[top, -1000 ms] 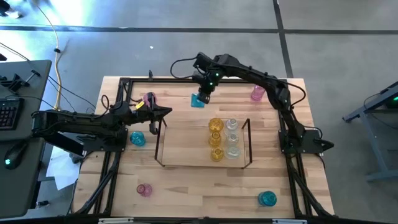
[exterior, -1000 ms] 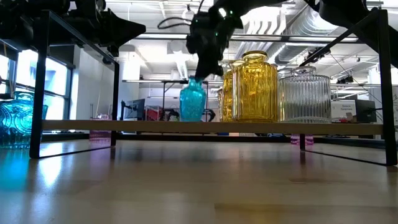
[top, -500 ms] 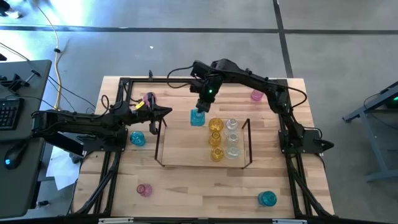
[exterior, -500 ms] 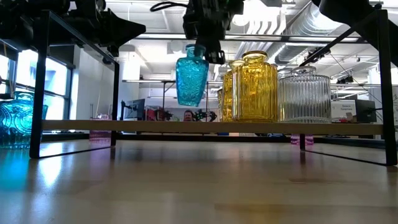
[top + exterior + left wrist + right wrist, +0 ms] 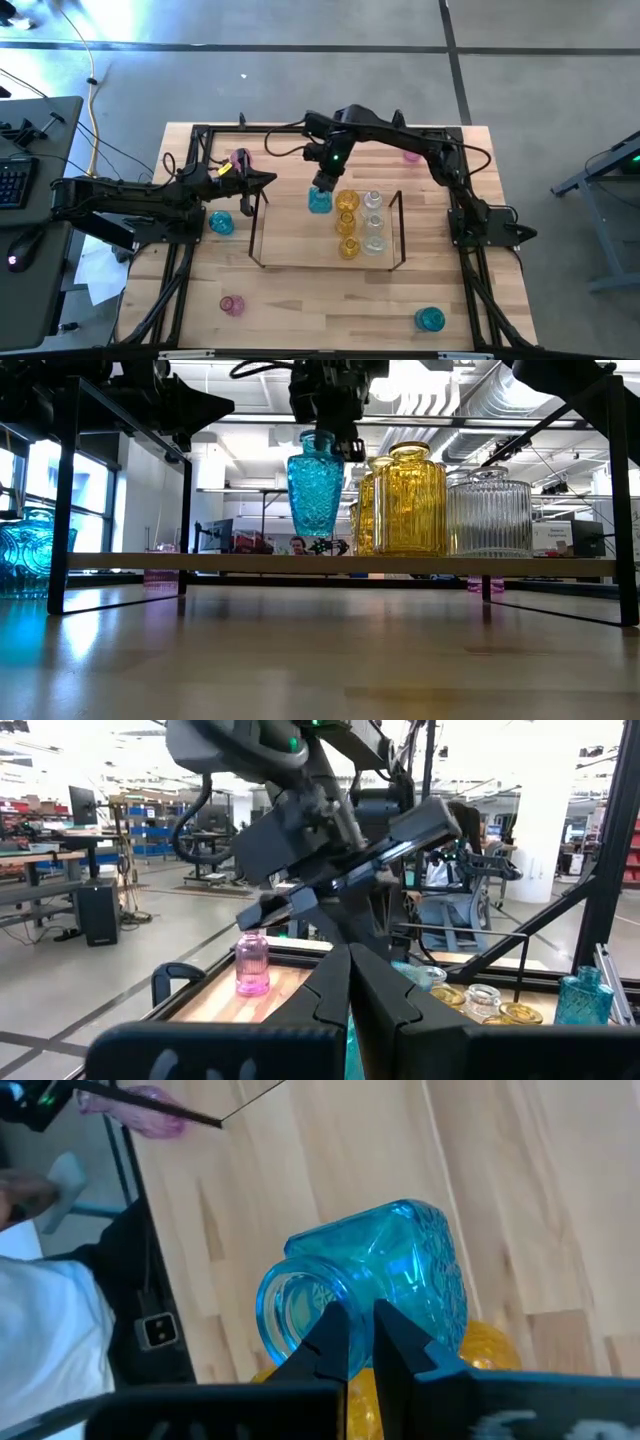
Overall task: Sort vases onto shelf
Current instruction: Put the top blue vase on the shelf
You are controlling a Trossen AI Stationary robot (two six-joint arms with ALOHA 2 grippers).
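Right gripper is pinching the teal vase by its rim, hanging it above the shelf, nine o'clock of the yellow vases, keeping colours grouped; left gripper is waiting, pressed together.

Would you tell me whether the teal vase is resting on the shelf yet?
No: the right gripper holds the teal vase clear above the shelf.

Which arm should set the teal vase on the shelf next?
Right. The right gripper already holds the teal vase by its rim, above the shelf beside the yellow vases. The left gripper waits shut and empty at the shelf's left end.
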